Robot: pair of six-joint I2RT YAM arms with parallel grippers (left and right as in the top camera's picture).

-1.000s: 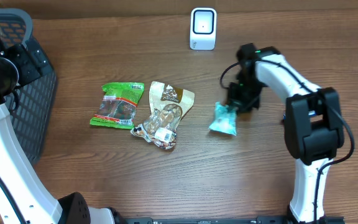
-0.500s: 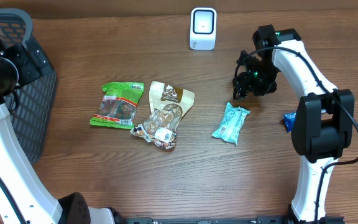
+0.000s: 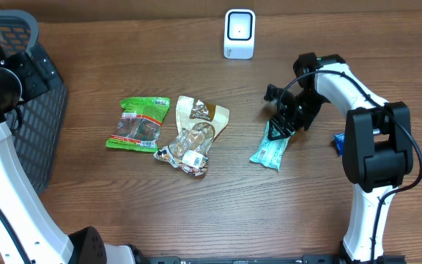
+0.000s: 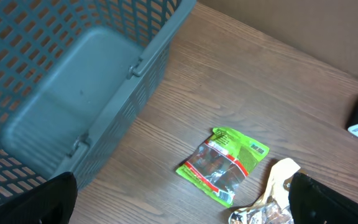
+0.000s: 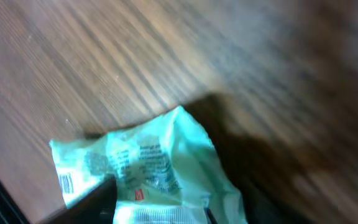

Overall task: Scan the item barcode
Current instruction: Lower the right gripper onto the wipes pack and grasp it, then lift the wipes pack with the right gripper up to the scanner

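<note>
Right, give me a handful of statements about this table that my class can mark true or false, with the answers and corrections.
1. The green packet lies to the left of the clear snack bag in the overhead view. True.
2. The teal packet sits inside the basket. False: it lies on the table, with the right fingers at its far end.
3. The white scanner stands near the far edge, apart from all three packets. True.
4. The left fingers grip the green packet. False: they stand wide open with nothing between them.
</note>
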